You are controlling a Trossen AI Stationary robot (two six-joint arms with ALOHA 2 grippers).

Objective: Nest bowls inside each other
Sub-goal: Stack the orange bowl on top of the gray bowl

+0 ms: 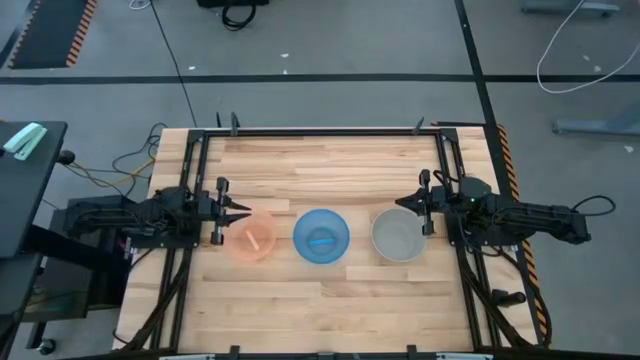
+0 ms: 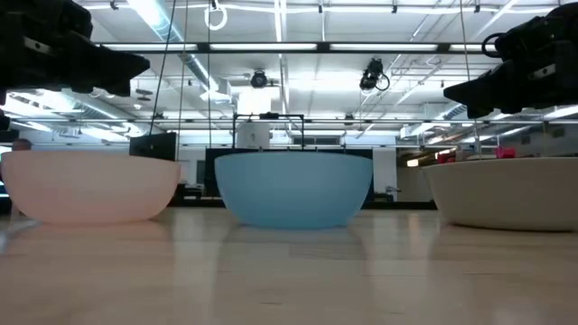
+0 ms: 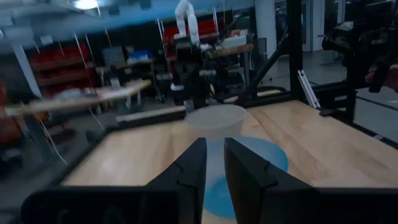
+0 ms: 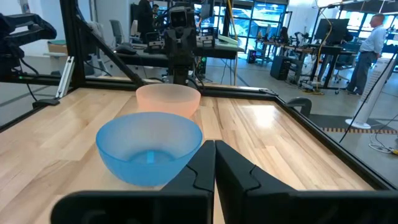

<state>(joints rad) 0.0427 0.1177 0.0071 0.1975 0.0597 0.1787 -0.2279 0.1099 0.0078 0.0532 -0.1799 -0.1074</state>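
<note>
Three bowls sit apart in a row across the table's (image 1: 340, 160) middle, none nested: the pink bowl (image 1: 251, 238) at 9 o'clock of the blue bowl (image 1: 321, 237), the grey bowl (image 1: 398, 236) at its 3 o'clock. The left gripper (image 1: 243, 211) hovers at the pink bowl's 11 o'clock rim, fingers (image 3: 194, 167) a narrow gap apart and holding nothing. The right gripper (image 1: 404, 203) hangs at the grey bowl's 12 o'clock rim, pressed closed and empty.

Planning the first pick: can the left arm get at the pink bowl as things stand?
Probably yes. The left gripper hovers at the pink bowl's rim, jaws slightly apart, nothing between them. The blue bowl sits apart beside it, and the right gripper waits by the grey bowl.
</note>
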